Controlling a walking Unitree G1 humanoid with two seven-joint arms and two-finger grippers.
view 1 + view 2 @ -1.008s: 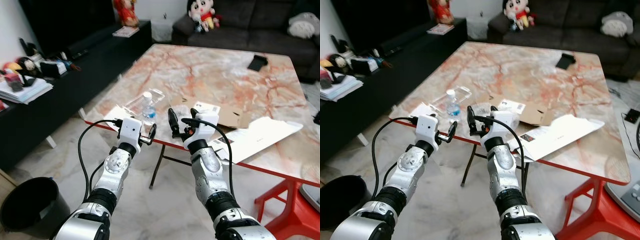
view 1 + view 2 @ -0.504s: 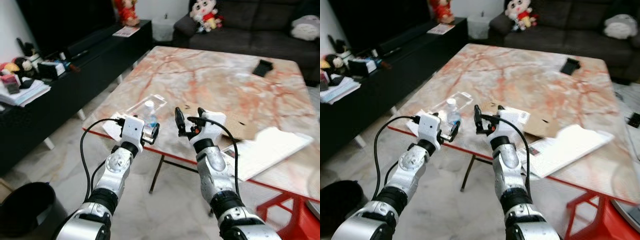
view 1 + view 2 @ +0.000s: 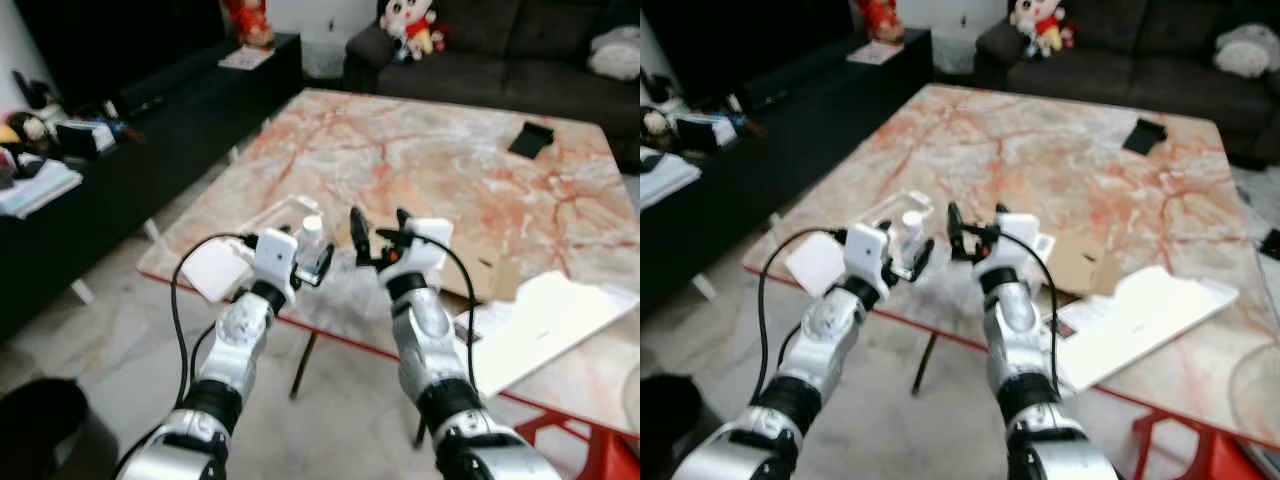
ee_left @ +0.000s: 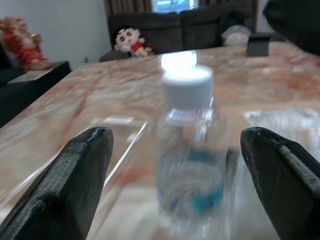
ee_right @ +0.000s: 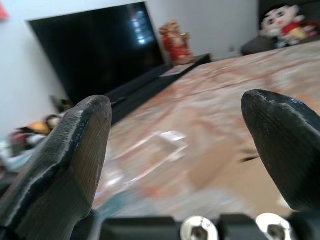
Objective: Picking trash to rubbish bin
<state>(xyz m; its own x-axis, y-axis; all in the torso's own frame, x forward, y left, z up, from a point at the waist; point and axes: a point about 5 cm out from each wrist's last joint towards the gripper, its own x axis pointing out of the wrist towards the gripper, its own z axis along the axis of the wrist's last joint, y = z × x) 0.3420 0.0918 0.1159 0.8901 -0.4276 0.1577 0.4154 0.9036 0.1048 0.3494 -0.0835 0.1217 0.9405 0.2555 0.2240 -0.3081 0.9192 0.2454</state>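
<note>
- one small clear plastic bottle [image 4: 190, 150] with a white cap stands upright near the front edge of the marble table [image 3: 420, 150], in the left centre of the left eye view; through the blur of the left wrist view it seems to hold a little liquid low down under a blue label, though the level is hard to tell.
- one clear flat plastic tray [image 3: 283, 212] lies on the table just behind and to the left of the bottle; nothing can be made out in it.
- the left gripper [image 3: 312, 265] sits just in front of the bottle with its two black fingers [image 4: 75, 180] spread wide, the bottle standing between them in the wrist view and untouched.
- the right gripper [image 3: 377, 225] is held up over the table edge right of the bottle, its fingers [image 5: 75, 150] also wide apart and gripping nothing.
- flat papers on the table: one white sheet [image 3: 208, 270] at the left corner, one brown cardboard piece [image 3: 490, 275] right of centre, and one large white sheet [image 3: 545, 320] at the lower right.
- one dark flat object [image 3: 529, 140] lies at the far upper right of the tabletop.
- one dark round bin [image 3: 40, 420] shows blurred at the lower left of the frame, on the floor.
- a few plush toys sit on the dark sofa [image 3: 520, 70] at the top.
</note>
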